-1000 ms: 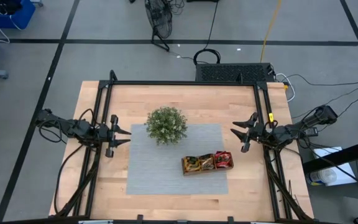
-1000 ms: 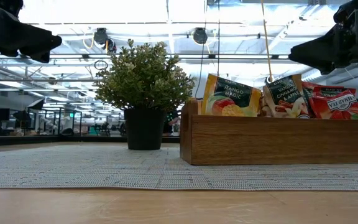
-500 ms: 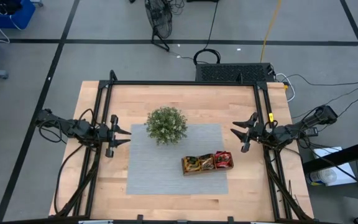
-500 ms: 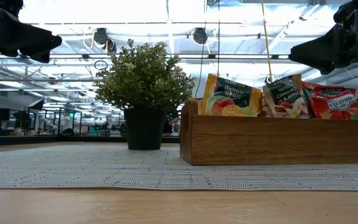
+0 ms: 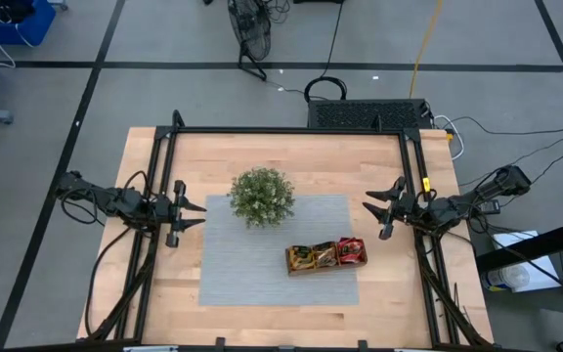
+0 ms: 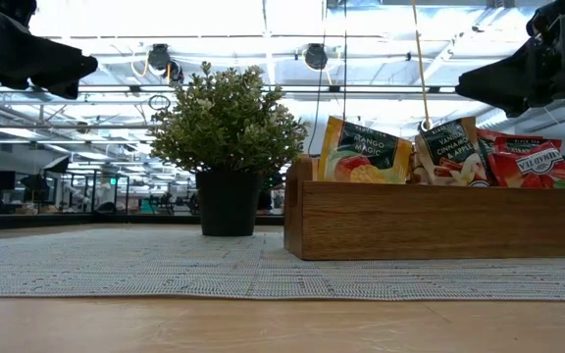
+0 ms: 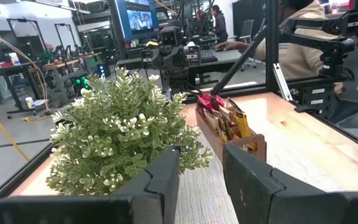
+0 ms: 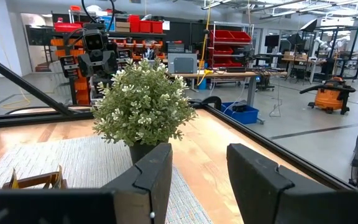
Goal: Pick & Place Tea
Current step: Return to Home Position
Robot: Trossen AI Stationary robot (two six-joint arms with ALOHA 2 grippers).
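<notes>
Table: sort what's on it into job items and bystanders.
Job: tea sachets; wooden tray holding them; left hand and right hand, open, empty, at the table's side edges.
Bystanders: potted plant; grey mat beneath the tray.

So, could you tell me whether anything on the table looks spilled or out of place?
Nothing stands out. The tea sachets stand inside the wooden tray on the grey mat, the plant is upright, and the left end effector and right end effector hang open and empty off to either side.
</notes>
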